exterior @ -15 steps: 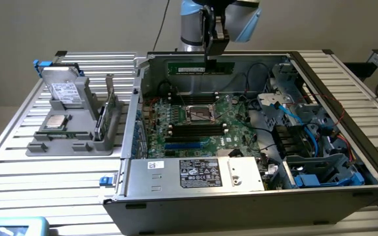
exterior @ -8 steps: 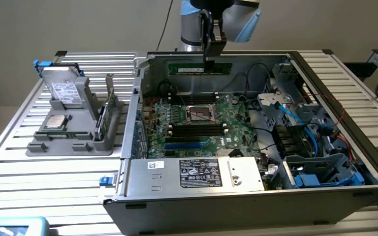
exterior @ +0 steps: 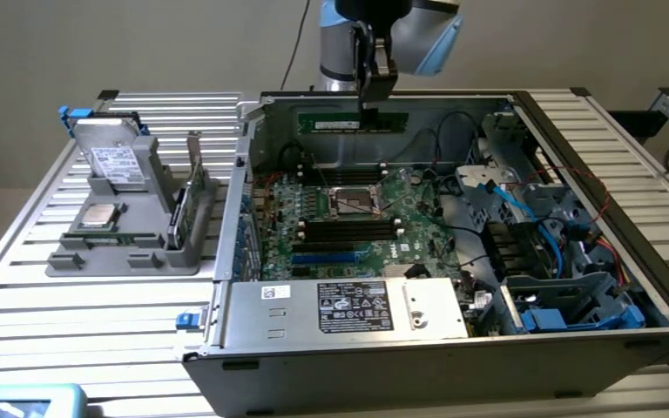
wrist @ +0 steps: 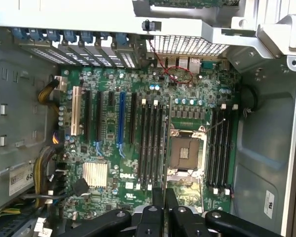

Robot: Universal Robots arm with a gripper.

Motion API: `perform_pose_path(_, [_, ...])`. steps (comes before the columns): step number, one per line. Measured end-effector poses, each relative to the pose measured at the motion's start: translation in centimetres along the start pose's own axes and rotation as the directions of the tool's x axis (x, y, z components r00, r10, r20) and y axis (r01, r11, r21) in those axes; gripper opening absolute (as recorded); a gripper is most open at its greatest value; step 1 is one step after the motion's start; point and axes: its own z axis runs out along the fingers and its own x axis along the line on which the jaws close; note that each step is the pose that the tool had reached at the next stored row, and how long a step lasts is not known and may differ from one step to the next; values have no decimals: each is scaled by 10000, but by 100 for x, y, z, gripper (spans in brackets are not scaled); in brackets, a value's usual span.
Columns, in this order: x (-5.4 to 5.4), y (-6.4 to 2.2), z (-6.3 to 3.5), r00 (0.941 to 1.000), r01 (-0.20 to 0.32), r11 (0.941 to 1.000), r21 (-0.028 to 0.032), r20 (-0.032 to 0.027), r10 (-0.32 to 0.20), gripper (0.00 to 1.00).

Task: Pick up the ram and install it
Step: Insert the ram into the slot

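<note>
I have the gripper (exterior: 372, 106) clamped on the ram (exterior: 334, 123), pinching the green stick from above near its middle. The ram hangs level and lengthwise above the open computer case (exterior: 311, 366), over the side of the case nearest the arm's column and clear of everything inside. On the floor of the case lies the motherboard (exterior: 352, 231), with the bare processor socket (exterior: 355, 202) near its middle. From the wrist I look straight down into the case past the dark fingers (wrist: 171, 200): the black memory slots (wrist: 153, 143) run in rows on both sides of the socket. Outside the case, on the exterior view's left, a gray fixture (exterior: 114, 252) sits on the slatted table (exterior: 79, 331).
</note>
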Motion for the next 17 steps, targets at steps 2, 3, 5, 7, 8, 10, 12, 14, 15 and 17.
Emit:
perform_pose_path(2, [0, -2, 16, 10000, -4, 10000, 12, 0, 4, 14])
perform_pose_path(3, [-1, -3, 25, 10000, -8, 10000, 28, -1, 8, 14])
perform_pose_path(5, [-12, -3, 47, 10000, -15, 10000, 44, -4, 15, 14])
perform_pose_path(7, [-25, -10, 75, 10000, -20, 10000, 45, -4, 20, 14])
perform_pose_path(8, [-29, -12, 88, 10000, -23, 10000, 46, -6, 24, 14])
perform_pose_path(10, [-32, -14, 111, 10000, -34, 10000, 48, -18, 34, 14])
perform_pose_path(12, [-32, -15, 132, 10000, -42, 10000, 56, -34, 42, 14])
perform_pose_path(14, [-32, -18, 154, 10000, -50, 10000, 60, -51, 51, 14])
perform_pose_path(15, [-33, -20, 166, 10000, -57, 10000, 60, -57, 57, 14])
perform_pose_path(17, [-39, -24, 188, 10000, -73, 10000, 64, -67, 73, 14])
